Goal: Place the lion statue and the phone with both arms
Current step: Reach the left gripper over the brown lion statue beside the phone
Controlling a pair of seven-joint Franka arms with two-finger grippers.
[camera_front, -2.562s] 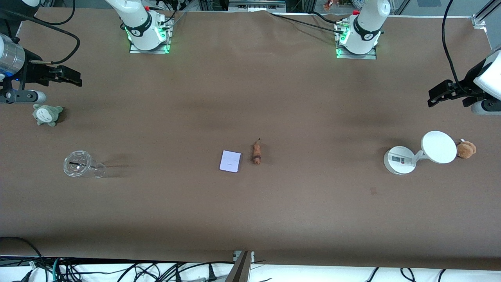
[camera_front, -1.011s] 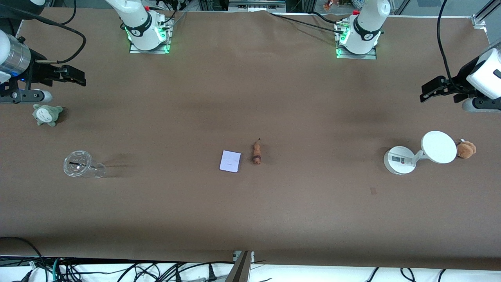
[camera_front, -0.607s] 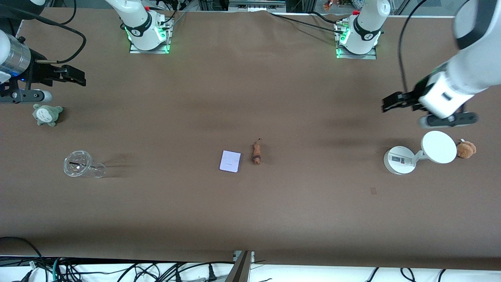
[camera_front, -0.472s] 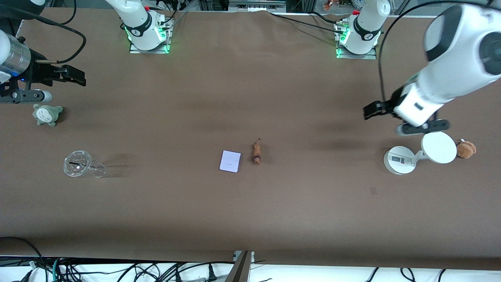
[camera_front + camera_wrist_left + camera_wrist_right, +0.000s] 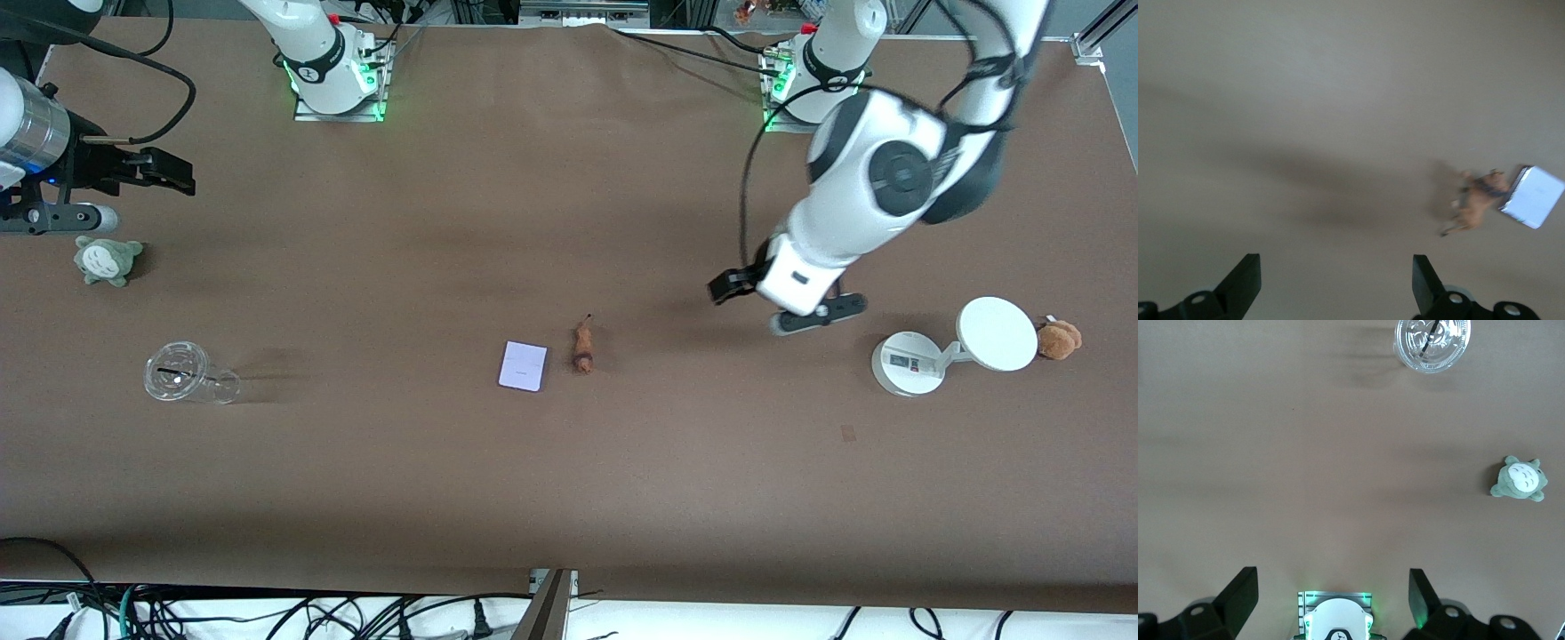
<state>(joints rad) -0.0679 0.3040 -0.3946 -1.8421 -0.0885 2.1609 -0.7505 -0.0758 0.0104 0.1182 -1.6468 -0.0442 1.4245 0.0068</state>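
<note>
Two arms, both with jaws spread and empty. The left gripper (image 5: 731,290) hangs over bare worktop (image 5: 569,480) between the white stand (image 5: 907,363) and the lion statue (image 5: 583,348), which lies mid-worktop just beside the phone (image 5: 523,365). The right gripper (image 5: 164,172) waits over its end. Statue and phone lie close; a careless grab could knock the phone.
</note>
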